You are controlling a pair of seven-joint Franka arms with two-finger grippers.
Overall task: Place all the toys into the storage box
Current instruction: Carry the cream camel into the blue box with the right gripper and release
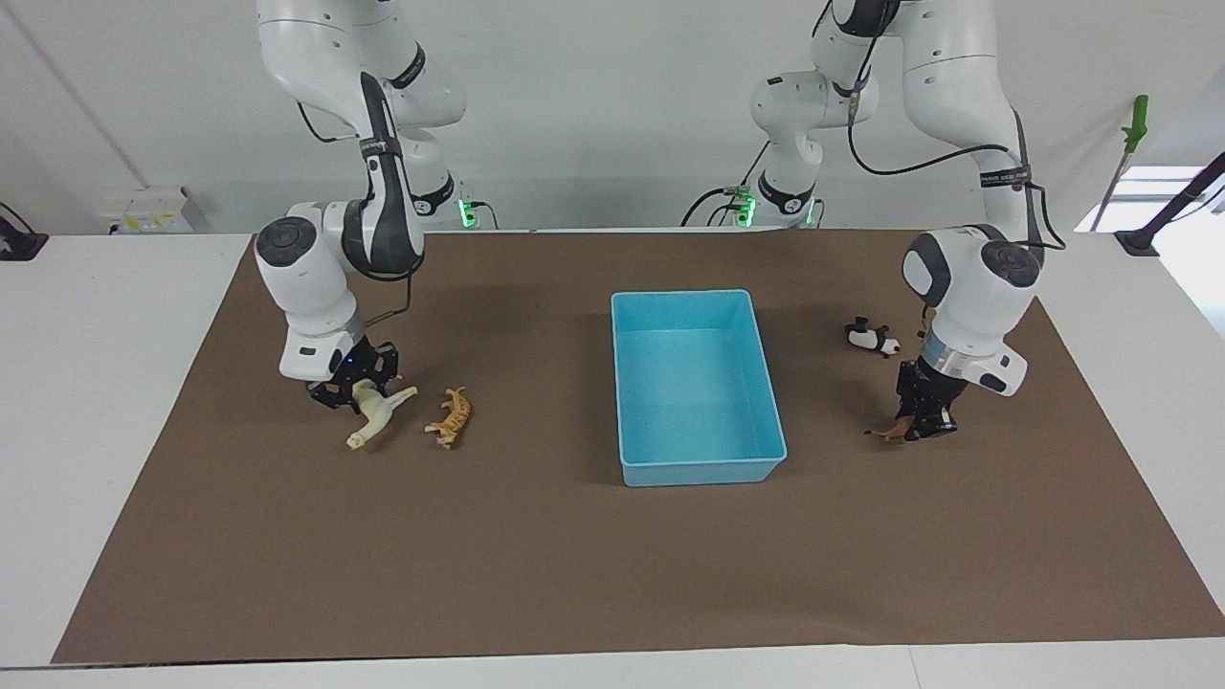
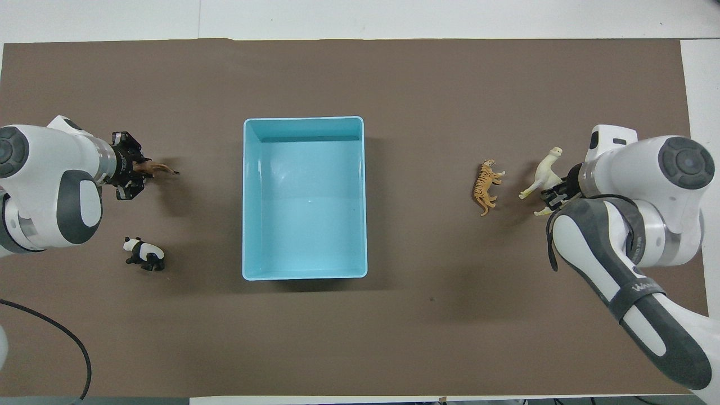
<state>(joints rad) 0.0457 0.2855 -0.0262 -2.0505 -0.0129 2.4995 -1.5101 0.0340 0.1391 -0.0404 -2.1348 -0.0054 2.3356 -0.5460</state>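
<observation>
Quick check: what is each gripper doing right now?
Left gripper: shut on the lion.
Right gripper: shut on the horse.

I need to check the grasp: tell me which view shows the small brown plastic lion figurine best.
The overhead view: the small brown plastic lion figurine juts clear of the left gripper, body and tail showing. In the facing view only a sliver of it peeks beside the gripper.
</observation>
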